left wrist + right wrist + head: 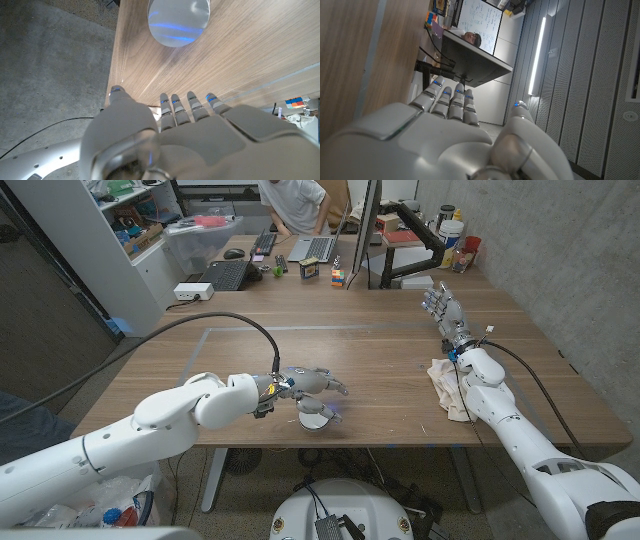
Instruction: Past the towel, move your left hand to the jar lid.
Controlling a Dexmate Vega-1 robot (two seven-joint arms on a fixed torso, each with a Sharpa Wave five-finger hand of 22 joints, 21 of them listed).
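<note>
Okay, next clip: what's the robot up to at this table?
The left hand hovers open just above the jar lid near the table's front edge, holding nothing. The right hand is raised, fingers apart and empty, farther back; the crumpled towel lies beside that arm's forearm.

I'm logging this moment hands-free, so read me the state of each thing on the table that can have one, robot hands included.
Left robot hand: open, fingers spread, holding nothing, above the jar lid.
Jar lid: lying on the table near its front edge, not gripped.
Towel: crumpled on the table, under the right arm.
Right robot hand: open, fingers apart, holding nothing.
Laptop: lid open, on the far desk.
</note>
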